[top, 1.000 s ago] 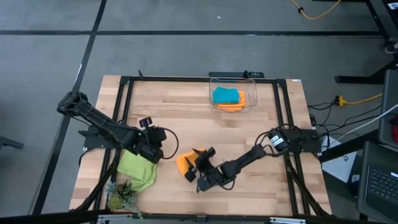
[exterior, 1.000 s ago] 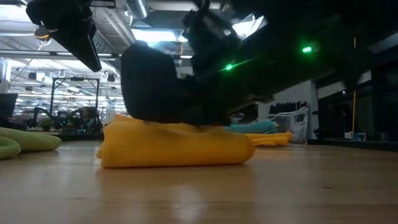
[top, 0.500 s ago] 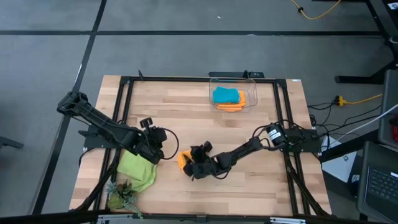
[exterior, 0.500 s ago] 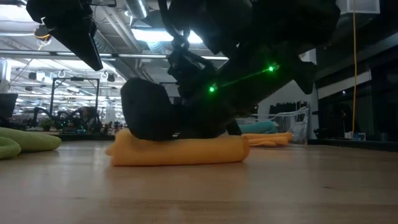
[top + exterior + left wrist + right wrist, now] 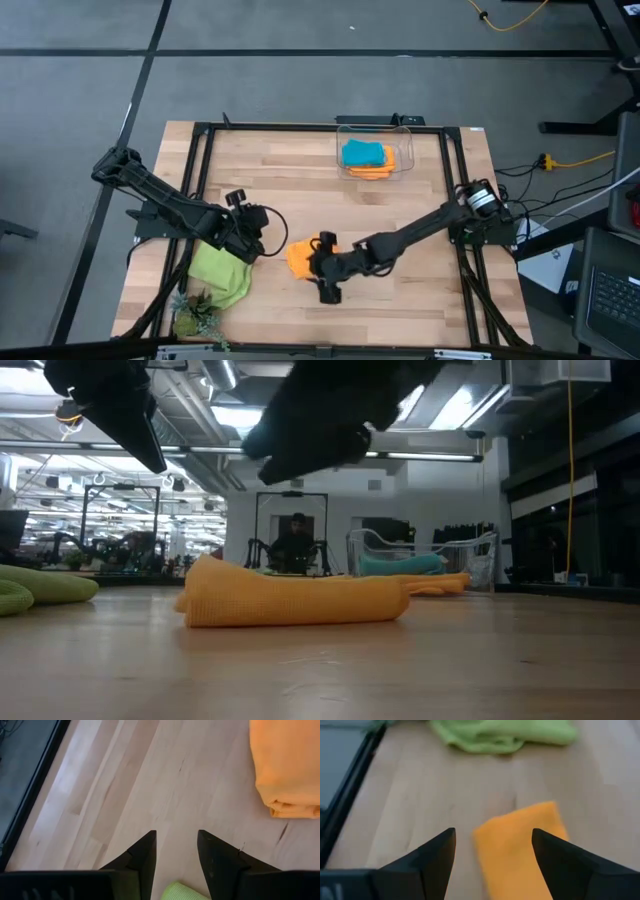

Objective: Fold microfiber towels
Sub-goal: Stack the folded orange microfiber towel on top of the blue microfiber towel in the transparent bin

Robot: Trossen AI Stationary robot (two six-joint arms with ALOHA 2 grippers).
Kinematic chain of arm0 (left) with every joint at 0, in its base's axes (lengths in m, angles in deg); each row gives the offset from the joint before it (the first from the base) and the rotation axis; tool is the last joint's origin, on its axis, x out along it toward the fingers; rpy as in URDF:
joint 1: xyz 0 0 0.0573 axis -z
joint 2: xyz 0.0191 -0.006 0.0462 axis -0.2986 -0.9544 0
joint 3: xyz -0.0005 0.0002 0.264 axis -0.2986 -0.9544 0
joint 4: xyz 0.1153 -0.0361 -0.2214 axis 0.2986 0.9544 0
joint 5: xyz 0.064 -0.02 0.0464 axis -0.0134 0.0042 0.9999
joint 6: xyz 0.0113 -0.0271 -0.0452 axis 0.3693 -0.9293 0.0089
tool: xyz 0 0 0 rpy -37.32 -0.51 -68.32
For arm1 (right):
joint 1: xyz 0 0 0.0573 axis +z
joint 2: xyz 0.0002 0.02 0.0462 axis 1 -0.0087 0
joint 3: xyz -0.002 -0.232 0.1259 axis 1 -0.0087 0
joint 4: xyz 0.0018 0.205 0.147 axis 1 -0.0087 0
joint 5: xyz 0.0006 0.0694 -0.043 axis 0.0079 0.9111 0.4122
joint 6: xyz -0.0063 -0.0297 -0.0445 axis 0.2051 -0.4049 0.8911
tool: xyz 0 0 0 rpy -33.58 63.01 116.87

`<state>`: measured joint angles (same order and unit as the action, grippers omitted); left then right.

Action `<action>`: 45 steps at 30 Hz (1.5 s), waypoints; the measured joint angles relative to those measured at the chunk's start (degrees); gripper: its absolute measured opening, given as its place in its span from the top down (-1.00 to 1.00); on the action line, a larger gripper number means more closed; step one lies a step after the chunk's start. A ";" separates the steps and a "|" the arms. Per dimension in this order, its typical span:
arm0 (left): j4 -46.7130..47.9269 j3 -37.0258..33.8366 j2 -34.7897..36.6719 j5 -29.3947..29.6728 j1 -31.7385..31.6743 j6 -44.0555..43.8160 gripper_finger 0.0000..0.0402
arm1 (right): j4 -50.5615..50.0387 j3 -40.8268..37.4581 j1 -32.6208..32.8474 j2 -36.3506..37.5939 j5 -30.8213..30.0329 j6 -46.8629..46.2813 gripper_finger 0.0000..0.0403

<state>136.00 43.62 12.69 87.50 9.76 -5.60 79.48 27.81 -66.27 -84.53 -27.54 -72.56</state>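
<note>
A folded orange towel [image 5: 299, 258] lies flat on the table near its front middle; the low view shows it [image 5: 295, 600] as a low roll. My right gripper [image 5: 492, 835] hangs open above it [image 5: 310, 430] and touches nothing. A crumpled lime green towel [image 5: 220, 275] lies at the front left. My left gripper [image 5: 258, 245] waits open above the green towel's right edge [image 5: 185, 892], clear of the wood. A turquoise towel [image 5: 362, 154] rests on an orange towel [image 5: 375, 170] in a clear bin.
The clear bin [image 5: 408, 150] stands at the table's far middle. A small green plant [image 5: 195, 318] sits at the front left corner. A black frame rail [image 5: 200, 160] runs along the table's edges. Bare wood lies right of the folded orange towel.
My right gripper, which lay pressed on the orange towel, has risen clear of it and has rolled and tipped its wrist. The towel was flattened and stays folded on the table.
</note>
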 joint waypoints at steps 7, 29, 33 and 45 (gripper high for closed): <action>-3.12 0.00 0.00 0.34 0.00 0.00 0.33 | -1.78 -0.13 3.18 -4.25 0.26 8.07 -0.31; -7.12 -0.93 -0.13 -1.68 0.00 0.59 0.33 | -3.86 -0.09 3.73 -8.85 -12.95 8.57 -0.31; -7.28 -2.39 -0.13 -1.68 -0.13 1.90 0.33 | -4.35 -0.13 3.77 -8.16 -11.76 8.73 -0.31; -34.53 -8.97 -1.05 -17.69 0.09 7.74 0.33 | -24.25 -0.08 -0.87 2.64 -24.60 -5.24 -0.31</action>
<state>101.46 34.65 11.64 69.81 9.85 2.14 55.23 27.73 -67.14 -81.89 -52.14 -77.80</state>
